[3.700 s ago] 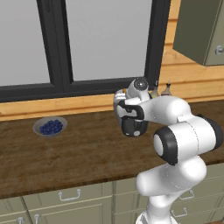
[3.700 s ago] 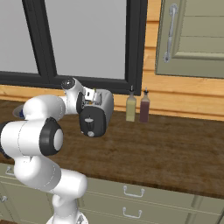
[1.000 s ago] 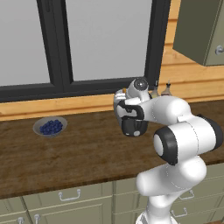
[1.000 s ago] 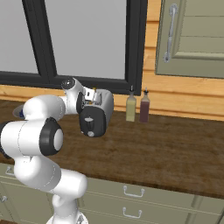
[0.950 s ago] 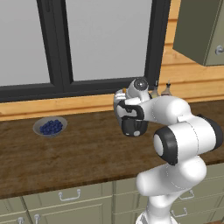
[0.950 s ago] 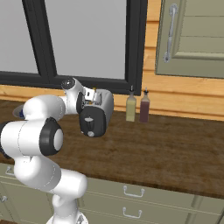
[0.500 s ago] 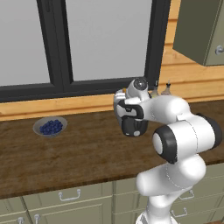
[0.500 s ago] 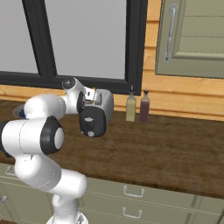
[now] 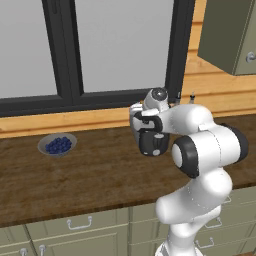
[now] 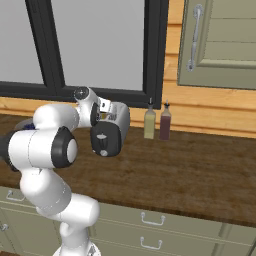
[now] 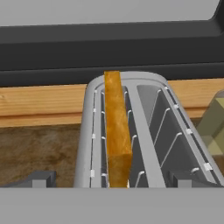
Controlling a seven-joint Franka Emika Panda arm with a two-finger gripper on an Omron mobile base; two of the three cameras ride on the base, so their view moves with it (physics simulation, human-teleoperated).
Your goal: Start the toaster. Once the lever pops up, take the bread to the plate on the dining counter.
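Almost nothing has changed over the last few seconds: the base views are framed as before, the toaster (image 10: 111, 129) sits on the same spot of the counter (image 9: 90, 172), and the arm stays folded over it, the wrist having shifted only a touch since the previous frames.

The gripper (image 11: 109, 181) hangs just above the near end of the toaster, looking along its top. Its two fingertips (image 11: 37, 179) rise well apart at the bottom of the hand view, one on each side of the bread, so the jaws stand wide and grip nothing.

The bread (image 11: 117, 127) stands on edge in the left slot, a thin golden-brown slice, its top edge risen above the rim. The right slot shows bare wire guides.

In the right base view the toaster's black end panel faces the camera, with its round dial; I cannot make out the lever. Two bottles (image 10: 156, 121) stand right of the toaster by the wall. A bowl (image 9: 57, 145) of berries sits far left on the counter.
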